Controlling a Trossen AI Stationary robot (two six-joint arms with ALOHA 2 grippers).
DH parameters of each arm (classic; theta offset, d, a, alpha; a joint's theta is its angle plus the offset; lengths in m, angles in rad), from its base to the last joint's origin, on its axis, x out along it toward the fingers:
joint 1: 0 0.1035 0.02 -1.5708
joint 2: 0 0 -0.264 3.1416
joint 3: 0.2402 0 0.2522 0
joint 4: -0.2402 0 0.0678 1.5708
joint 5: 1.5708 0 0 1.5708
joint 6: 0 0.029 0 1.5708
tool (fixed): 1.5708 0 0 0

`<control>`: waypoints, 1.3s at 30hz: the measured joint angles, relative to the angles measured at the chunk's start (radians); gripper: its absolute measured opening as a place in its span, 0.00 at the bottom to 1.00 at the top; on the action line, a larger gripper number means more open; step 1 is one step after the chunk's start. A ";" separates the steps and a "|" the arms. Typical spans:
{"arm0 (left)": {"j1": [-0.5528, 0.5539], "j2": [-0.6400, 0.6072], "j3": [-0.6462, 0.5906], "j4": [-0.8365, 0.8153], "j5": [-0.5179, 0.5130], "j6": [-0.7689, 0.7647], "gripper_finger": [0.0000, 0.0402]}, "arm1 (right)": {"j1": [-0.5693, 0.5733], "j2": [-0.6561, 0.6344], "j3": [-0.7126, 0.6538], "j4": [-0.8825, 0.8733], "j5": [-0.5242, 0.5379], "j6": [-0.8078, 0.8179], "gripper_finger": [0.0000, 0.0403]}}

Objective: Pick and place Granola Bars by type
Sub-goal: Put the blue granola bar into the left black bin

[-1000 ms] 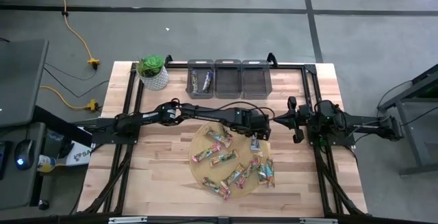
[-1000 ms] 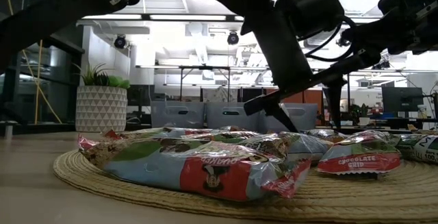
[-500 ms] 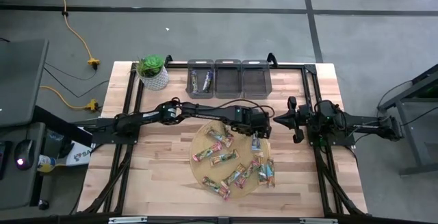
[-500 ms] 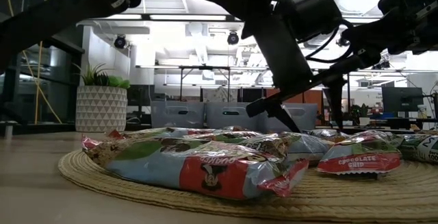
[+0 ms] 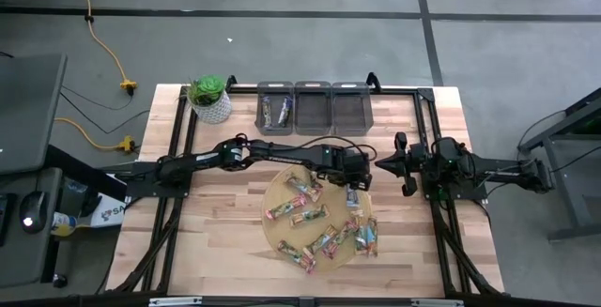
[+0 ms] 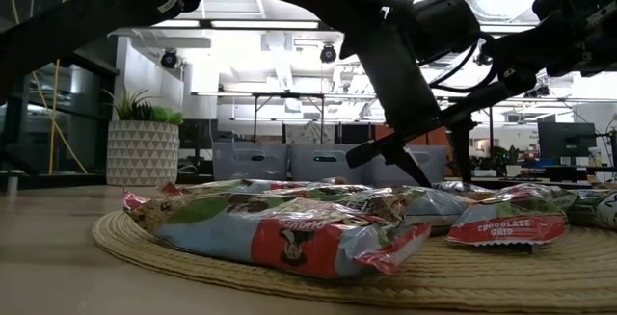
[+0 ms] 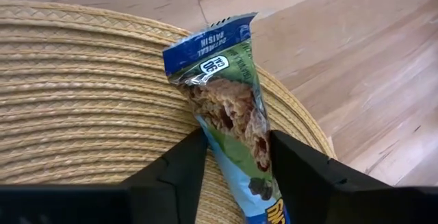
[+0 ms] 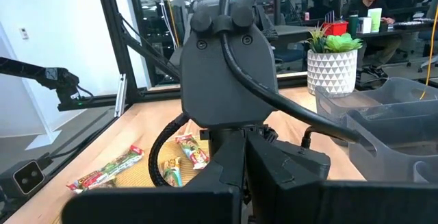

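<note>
The left gripper [image 5: 351,191] reaches over the woven straw mat's [image 7: 75,101] right edge, its fingers closing around a blue-and-green oatmeal raisin bar [image 7: 229,118], probably to carry it to a grey bin [image 5: 275,107], while the right gripper [image 5: 402,166], its grip unreadable, waits just beside the mat.

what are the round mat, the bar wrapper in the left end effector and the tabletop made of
The mat looks like woven straw or a similar plant fibre, matte tan: coiled braided rows show. The bar between the fingers of the left end effector has a glossy plastic or foil film wrapper: it crinkles, glints and has a serrated end seal. The tabletop looks like pale wood planks, with visible grain and seams.
</note>
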 joint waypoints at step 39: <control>0.004 -0.075 -0.001 0.034 -0.016 0.073 0.23 | 0.000 0.000 0.000 0.000 0.000 0.000 0.00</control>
